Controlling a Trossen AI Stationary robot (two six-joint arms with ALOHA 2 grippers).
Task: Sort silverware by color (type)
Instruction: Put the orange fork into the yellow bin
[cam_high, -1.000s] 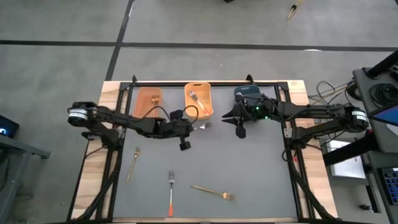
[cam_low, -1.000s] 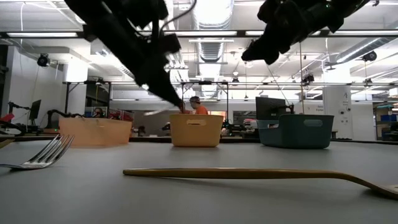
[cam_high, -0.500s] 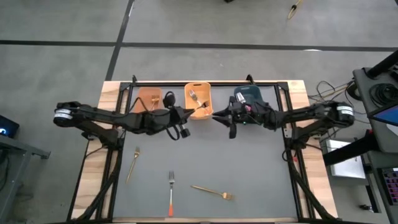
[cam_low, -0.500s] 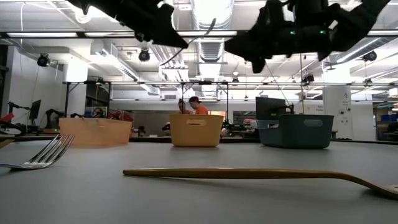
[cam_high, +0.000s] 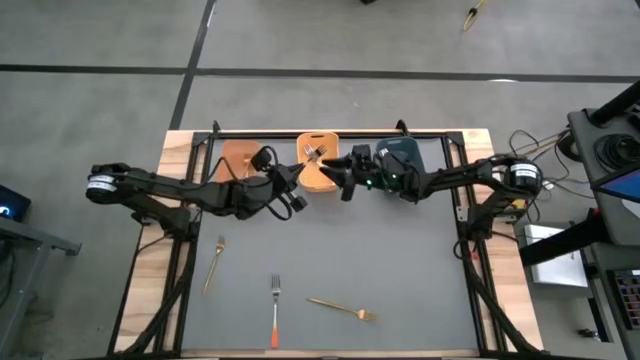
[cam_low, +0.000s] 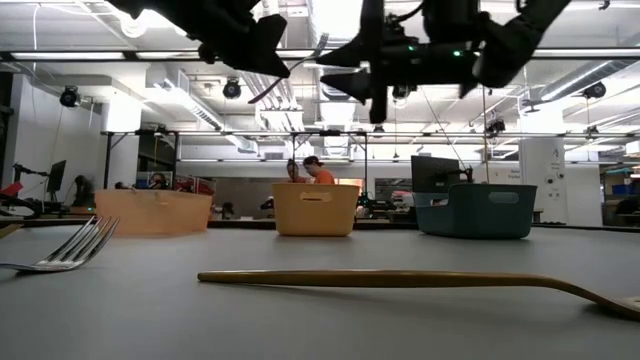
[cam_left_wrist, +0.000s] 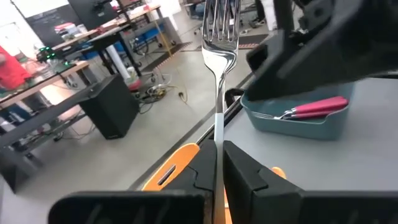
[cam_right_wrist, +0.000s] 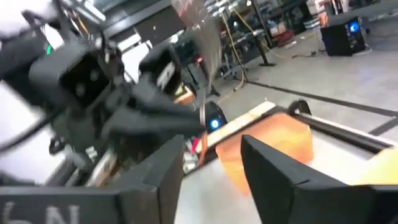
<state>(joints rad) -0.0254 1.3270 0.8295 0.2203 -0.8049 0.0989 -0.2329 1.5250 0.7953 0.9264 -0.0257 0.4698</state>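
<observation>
Since a second ago, right gripper (cam_high: 341, 183) shifted across to the orange middle bin (cam_high: 322, 148), fingers now spread, facing left gripper (cam_high: 297, 177). Left wrist view alone confirms left fingers (cam_left_wrist: 241, 169) pinching a silver fork (cam_left_wrist: 219, 59) upright; pink-handled fork (cam_left_wrist: 314, 108) in teal bin (cam_left_wrist: 297, 122) beyond. High view shows three forks (cam_high: 274, 310) well in front of both grippers.

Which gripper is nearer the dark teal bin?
Right. The right gripper hangs beside the teal bin, over the middle orange bin; the left gripper is farther left.
</observation>
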